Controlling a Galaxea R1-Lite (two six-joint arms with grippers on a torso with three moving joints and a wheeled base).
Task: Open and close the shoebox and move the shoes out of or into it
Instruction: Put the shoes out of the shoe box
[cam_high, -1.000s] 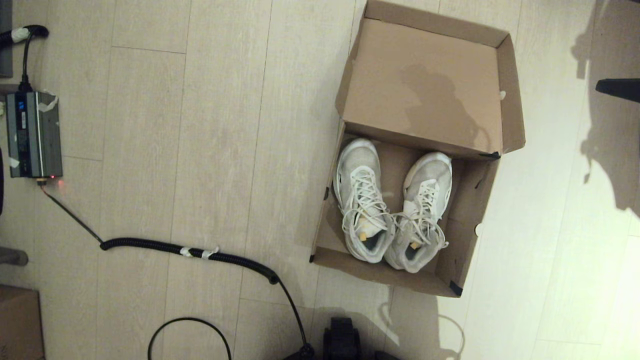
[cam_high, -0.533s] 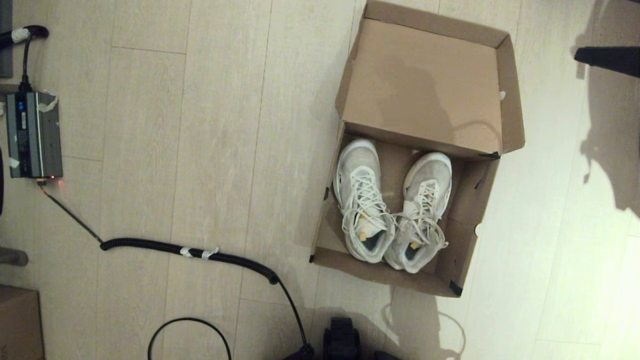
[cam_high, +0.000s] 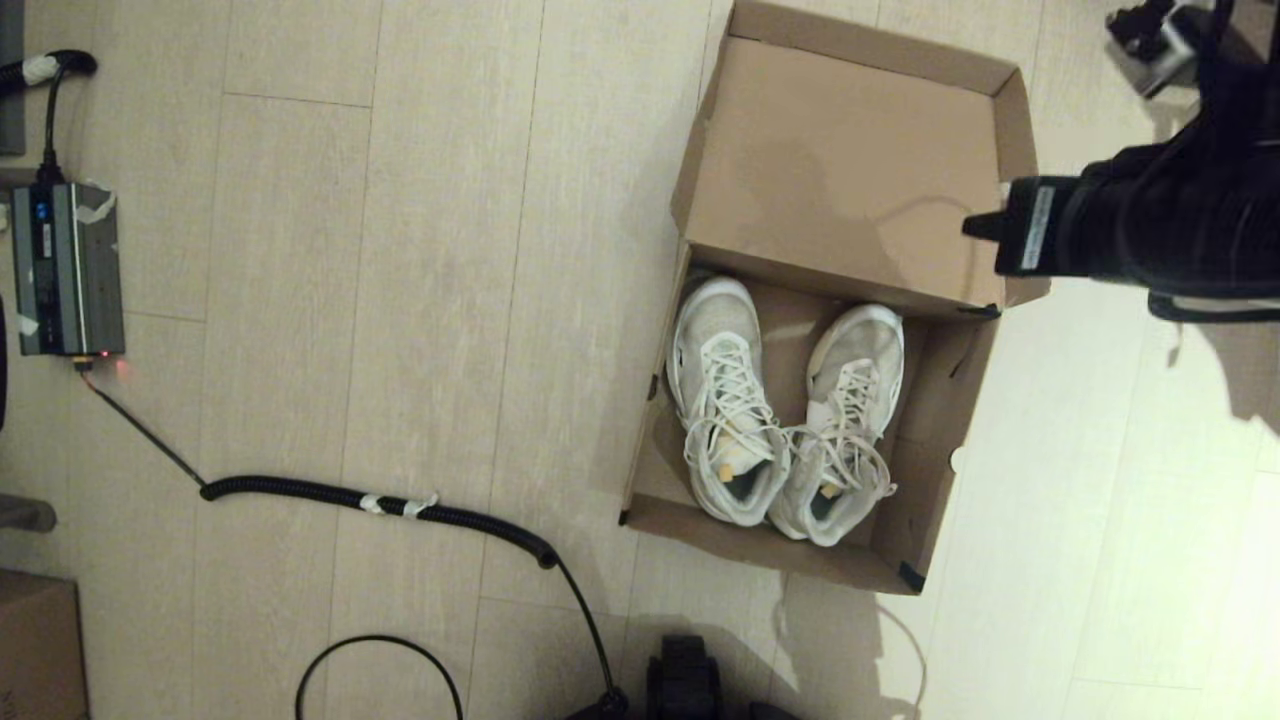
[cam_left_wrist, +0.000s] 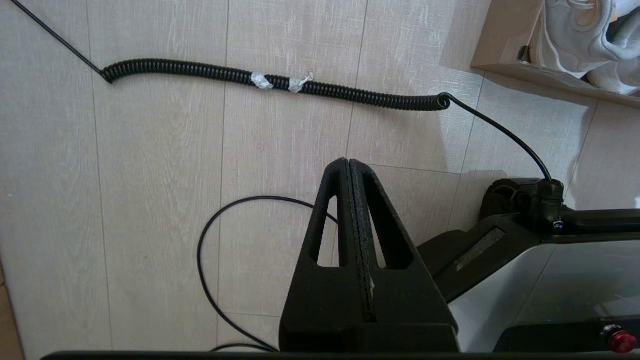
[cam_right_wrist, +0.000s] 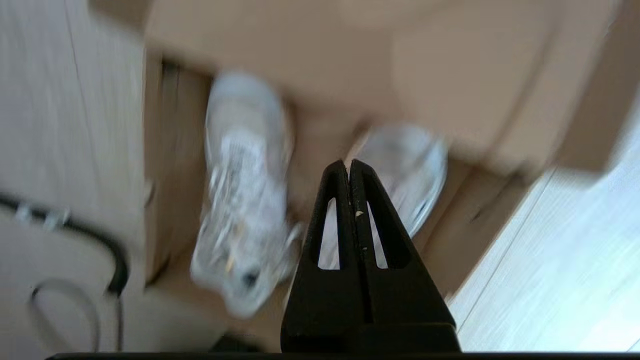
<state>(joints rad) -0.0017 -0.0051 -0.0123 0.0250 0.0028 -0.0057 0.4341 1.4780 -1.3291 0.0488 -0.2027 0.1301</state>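
The brown shoebox (cam_high: 700, 530) stands open on the floor, its lid (cam_high: 840, 160) folded back on the far side. Both white sneakers lie side by side inside, toes toward the lid: one (cam_high: 725, 400) on the left, the other (cam_high: 848, 420) on the right. My right gripper (cam_high: 970, 228) reaches in from the right, shut and empty, its tip over the lid's right edge. The right wrist view has that gripper (cam_right_wrist: 348, 162) above the shoes (cam_right_wrist: 240, 200), blurred. My left gripper (cam_left_wrist: 348, 161) is shut and empty, parked high over the floor by the coiled cable.
A coiled black cable (cam_high: 380, 500) runs across the floor left of the box to a grey power unit (cam_high: 65, 270). A darker carton (cam_high: 35, 645) sits at the bottom left. My base (cam_high: 685, 680) is at the bottom edge.
My right arm has swung in from the right edge and now reaches to the lid's right side. The box, shoes and left arm have not moved.
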